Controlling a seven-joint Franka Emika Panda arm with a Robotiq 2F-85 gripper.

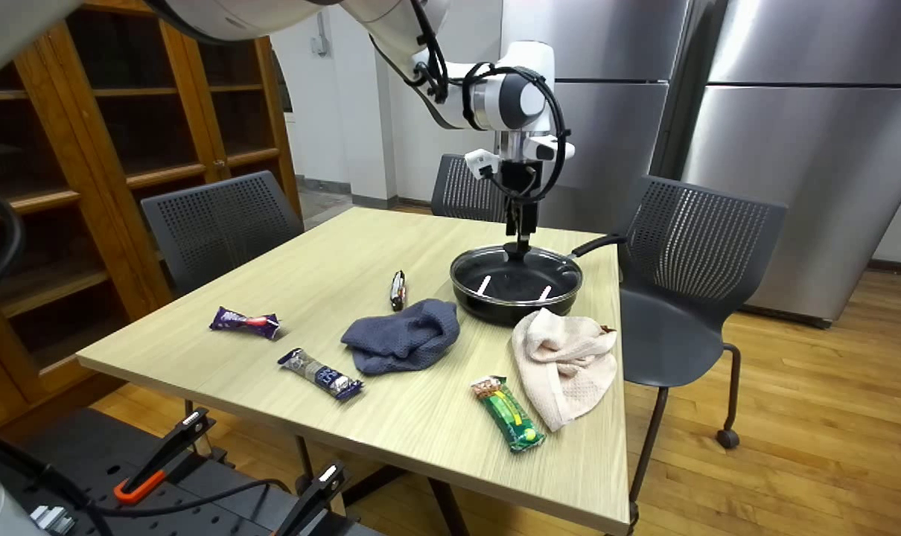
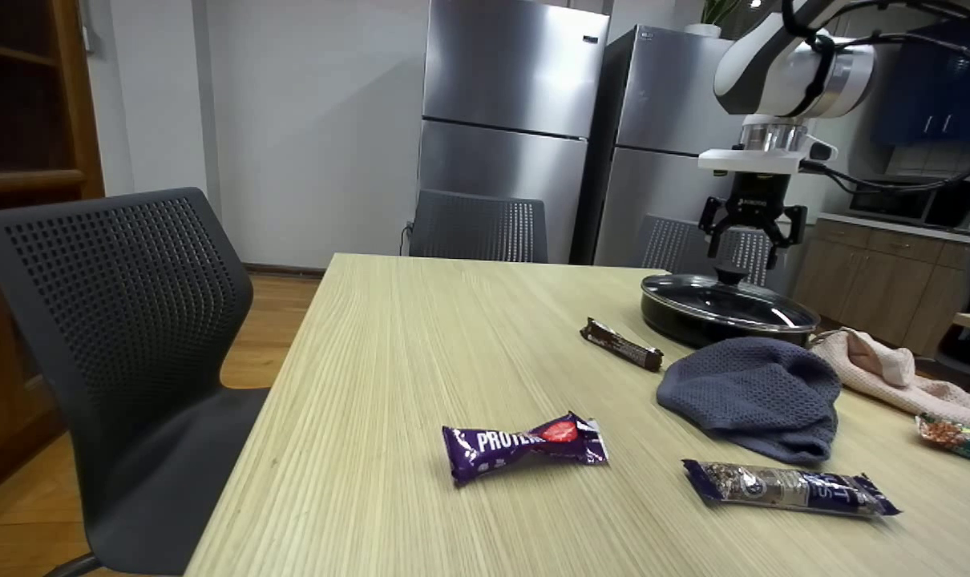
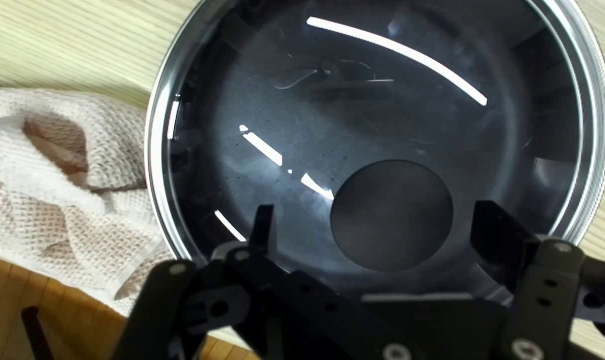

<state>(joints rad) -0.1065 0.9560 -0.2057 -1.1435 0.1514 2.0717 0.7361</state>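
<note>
Wrist view: lid knob [image 3: 391, 215] beneath claw [image 3: 374, 220]

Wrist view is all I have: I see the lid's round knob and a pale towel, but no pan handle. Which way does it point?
Observer: In an exterior view, the handle points toward a gray chair.
Operator: Anything close by, outside my picture?
Observer: In both exterior views, a blue cloth lies near the pan.
Operator: And elsewhere on the table?
Observer: Both exterior views show four wrapped bars there: a purple bar, a navy bar, a brown bar and a green bar.
</note>
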